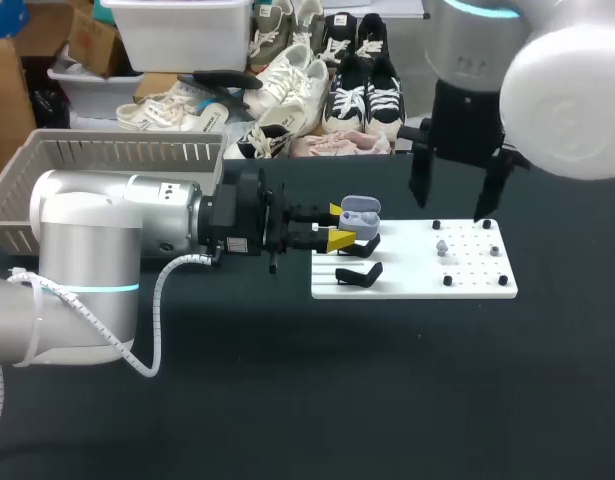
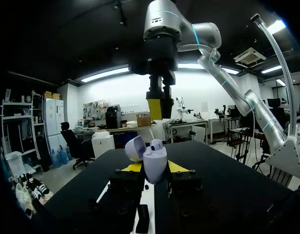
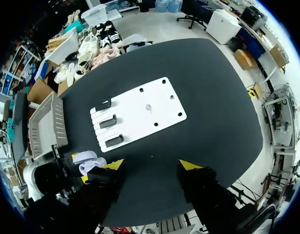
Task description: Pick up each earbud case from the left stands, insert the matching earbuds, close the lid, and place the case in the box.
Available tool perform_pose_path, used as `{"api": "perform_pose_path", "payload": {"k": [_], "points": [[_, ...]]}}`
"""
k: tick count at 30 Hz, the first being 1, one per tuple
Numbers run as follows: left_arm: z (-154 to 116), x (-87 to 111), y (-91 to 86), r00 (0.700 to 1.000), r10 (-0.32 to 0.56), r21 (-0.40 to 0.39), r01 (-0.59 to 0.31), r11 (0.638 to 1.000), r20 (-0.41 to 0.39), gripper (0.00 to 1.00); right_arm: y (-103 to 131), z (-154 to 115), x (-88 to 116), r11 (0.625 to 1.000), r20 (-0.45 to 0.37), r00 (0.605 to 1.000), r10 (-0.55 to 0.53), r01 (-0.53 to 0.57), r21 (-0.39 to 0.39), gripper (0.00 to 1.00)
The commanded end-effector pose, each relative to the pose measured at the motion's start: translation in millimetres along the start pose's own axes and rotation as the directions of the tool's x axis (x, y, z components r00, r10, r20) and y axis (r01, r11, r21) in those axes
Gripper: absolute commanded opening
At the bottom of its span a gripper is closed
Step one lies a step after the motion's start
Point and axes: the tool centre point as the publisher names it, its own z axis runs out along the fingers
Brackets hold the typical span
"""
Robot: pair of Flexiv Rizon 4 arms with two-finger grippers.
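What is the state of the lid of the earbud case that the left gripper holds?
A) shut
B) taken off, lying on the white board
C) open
C: in the left wrist view the lid stands swung back from the earbud case in the left gripper, and an earbud shows inside.
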Motion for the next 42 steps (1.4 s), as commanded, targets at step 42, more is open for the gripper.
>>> {"api": "perform_pose_path", "payload": {"k": [42], "points": [[0,0.5,-0.3,1.0,0.001,-0.002,-0.001,1.0,0.002,0.0,12,153,-81,0.943,0.044,0.942,0.333,-0.332,-0.024,0.46]]}}
